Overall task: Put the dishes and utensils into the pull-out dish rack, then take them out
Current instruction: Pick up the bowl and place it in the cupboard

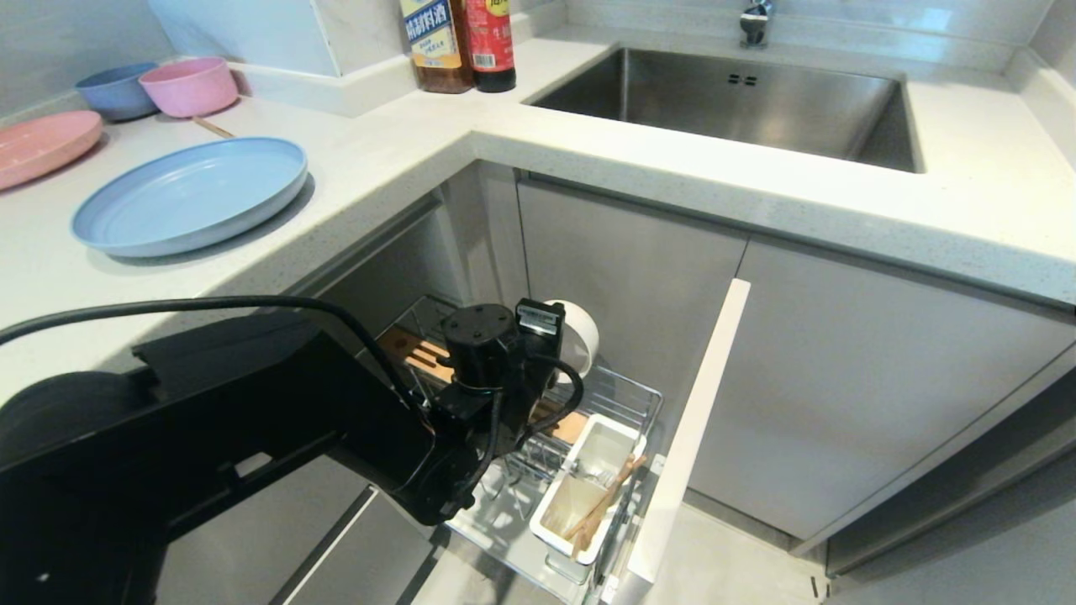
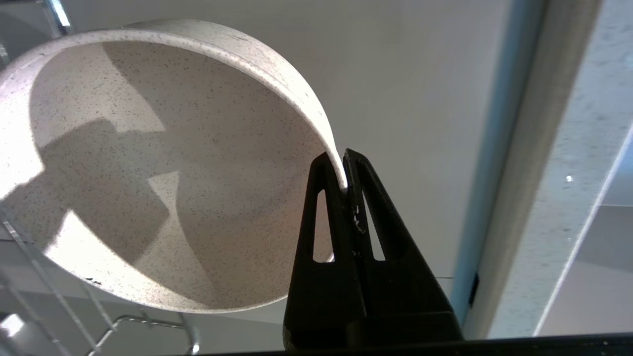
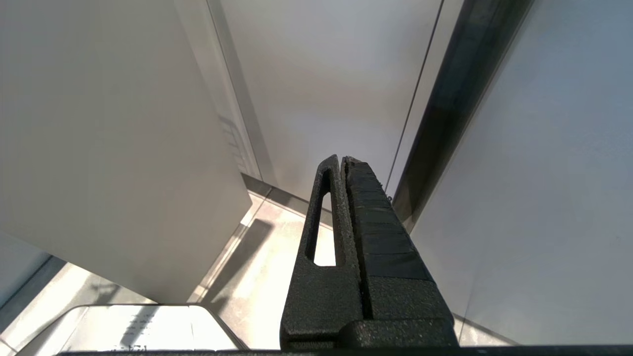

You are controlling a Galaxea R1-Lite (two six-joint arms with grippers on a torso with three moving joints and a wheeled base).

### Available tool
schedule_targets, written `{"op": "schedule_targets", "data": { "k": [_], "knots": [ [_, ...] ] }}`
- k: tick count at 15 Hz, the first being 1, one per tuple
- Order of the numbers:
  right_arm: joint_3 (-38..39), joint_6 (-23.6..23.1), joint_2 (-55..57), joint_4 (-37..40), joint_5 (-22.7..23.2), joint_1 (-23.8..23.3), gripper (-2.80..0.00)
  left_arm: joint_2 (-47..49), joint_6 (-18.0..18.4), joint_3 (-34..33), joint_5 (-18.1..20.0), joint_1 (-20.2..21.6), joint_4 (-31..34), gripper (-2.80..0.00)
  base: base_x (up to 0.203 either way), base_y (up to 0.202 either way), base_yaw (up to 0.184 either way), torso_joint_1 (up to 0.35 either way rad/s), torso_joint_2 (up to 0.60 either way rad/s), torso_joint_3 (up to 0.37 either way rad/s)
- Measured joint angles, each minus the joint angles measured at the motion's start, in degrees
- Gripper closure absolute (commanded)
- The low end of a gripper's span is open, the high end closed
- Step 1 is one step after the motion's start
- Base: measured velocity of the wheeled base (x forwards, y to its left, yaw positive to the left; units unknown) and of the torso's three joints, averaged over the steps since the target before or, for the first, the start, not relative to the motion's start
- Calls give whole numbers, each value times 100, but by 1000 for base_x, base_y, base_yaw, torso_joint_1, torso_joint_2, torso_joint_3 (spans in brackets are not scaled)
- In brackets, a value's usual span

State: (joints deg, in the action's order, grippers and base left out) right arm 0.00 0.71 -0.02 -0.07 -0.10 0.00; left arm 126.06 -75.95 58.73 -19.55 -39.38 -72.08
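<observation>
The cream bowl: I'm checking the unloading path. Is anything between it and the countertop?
Nothing visible blocks it. The left tool grips the cream bowl at its rim above the dish rack; the countertop lies up-left.

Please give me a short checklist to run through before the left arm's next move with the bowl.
1. Left claw shut on the rim of the cream bowl: ok.
2. Bowl over the pull-out dish rack, near its wooden strip: ok.
3. Whether the bowl touches the rack wires: cannot tell.
4. Chopsticks in the white utensil cup: ok.
5. Blue plate loaded: not ok, it lies on the counter.
6. Right claw shut on nothing, parked by cabinet fronts: ok.
</observation>
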Motion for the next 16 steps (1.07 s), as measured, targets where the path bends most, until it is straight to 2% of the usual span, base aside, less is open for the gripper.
{"op": "schedule_targets", "data": {
  "k": [16],
  "knots": [
    [0,0,0,0,0,0,0,369,4,13,229,18,-545,0,0,0,0,0,0,0]
  ]
}}
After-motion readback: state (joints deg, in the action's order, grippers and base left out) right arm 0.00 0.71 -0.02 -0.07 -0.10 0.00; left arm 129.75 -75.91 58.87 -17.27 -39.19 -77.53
